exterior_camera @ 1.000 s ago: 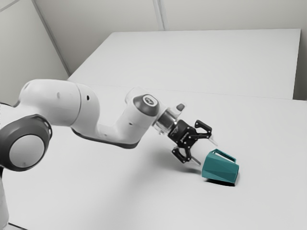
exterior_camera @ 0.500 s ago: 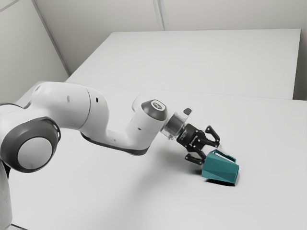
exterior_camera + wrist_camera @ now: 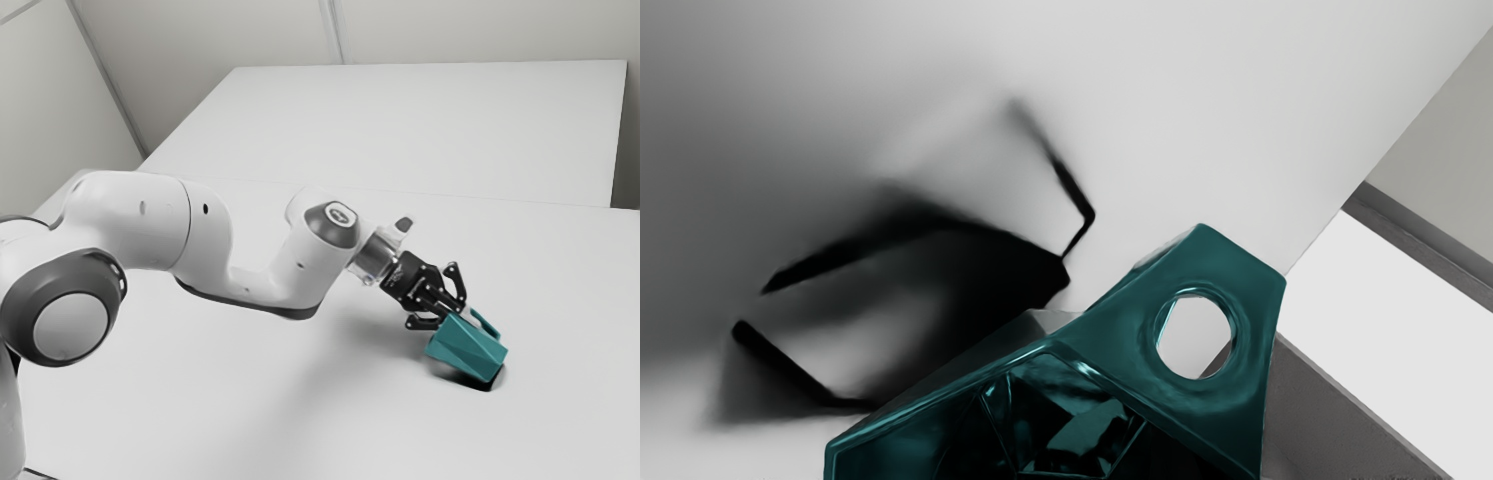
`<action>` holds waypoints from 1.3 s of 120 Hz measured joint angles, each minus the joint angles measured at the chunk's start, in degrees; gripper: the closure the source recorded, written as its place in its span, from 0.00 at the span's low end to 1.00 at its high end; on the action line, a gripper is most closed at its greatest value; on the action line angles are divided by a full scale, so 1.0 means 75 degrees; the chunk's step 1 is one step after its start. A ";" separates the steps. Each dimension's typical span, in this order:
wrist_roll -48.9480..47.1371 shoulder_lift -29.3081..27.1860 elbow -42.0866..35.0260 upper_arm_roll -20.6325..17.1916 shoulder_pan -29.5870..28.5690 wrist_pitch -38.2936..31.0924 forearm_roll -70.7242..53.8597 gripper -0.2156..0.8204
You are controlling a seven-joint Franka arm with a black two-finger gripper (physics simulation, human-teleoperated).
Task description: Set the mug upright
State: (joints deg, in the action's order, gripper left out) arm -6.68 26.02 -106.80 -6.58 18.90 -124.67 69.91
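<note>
Claw (image 3: 458, 316), mine, at the mouth (image 3: 1060, 413) of the mug (image 3: 466, 348); whether clamped or apart, I cannot tell. Mug tilted, not upright; righting it remains.

The light is bright and soft on the white table (image 3: 560, 290). A pale gray shadow (image 3: 325, 365) lies below the arm (image 3: 145, 215), a darker one under the mug (image 3: 465, 350). In the wrist view, a black shadow (image 3: 1013, 267) has fuzzy ends, and the mug shines in thin lines.
</note>
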 joint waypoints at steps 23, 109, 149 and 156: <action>-0.0180 -0.0452 -0.0006 0.0010 0.0053 -0.0203 -0.1126 0.96; -0.0790 -0.3013 -0.1298 0.0642 -0.0498 -0.0239 -0.8584 0.97; -0.0511 -0.3814 -0.2437 0.0643 -0.1176 -0.0225 -0.9287 0.96; -0.0445 -0.3890 -0.2579 0.0643 -0.1291 -0.0228 -0.9359 0.96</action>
State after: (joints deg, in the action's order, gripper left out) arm -10.02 -3.15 -126.14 -1.76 9.21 -126.37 -0.28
